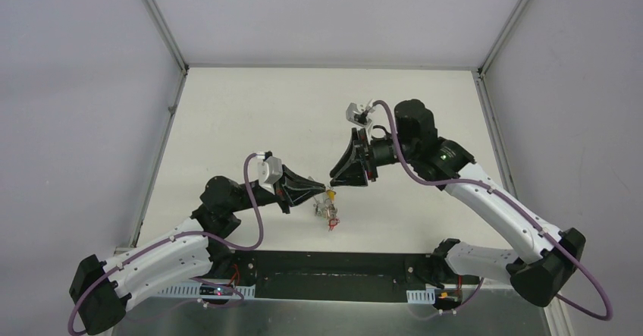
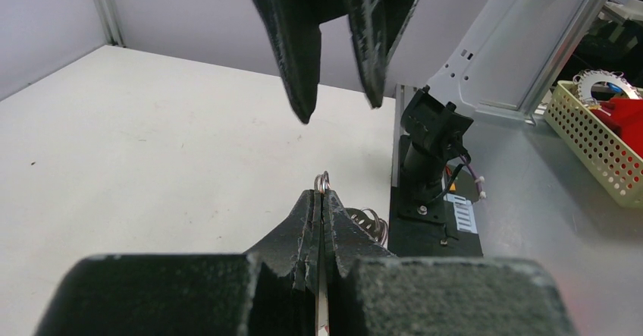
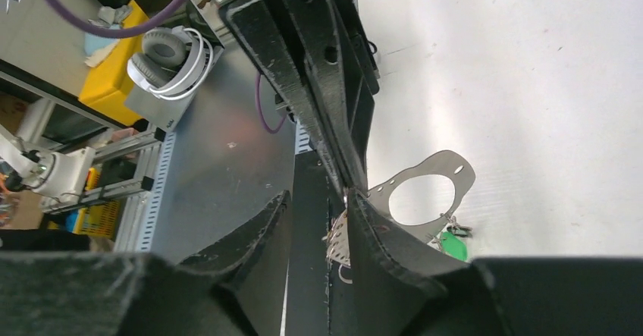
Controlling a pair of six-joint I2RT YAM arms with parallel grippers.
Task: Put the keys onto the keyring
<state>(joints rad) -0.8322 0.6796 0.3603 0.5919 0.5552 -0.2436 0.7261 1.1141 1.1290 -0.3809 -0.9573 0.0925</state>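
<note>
Left gripper (image 2: 324, 196) pinched shut, apparently on keyring (image 3: 425, 166) edge. Keys (image 1: 330, 215) dangled just below its tips. Beyond tips, right gripper (image 2: 337, 112) part-open, empty. Judged mid-threading; next move called for right gripper to pinch key precisely.

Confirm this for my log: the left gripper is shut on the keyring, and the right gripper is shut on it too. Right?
The right gripper is not shut on it: the left wrist view shows its fingers apart, open, close to the left gripper, which is indeed shut on the keyring.
</note>
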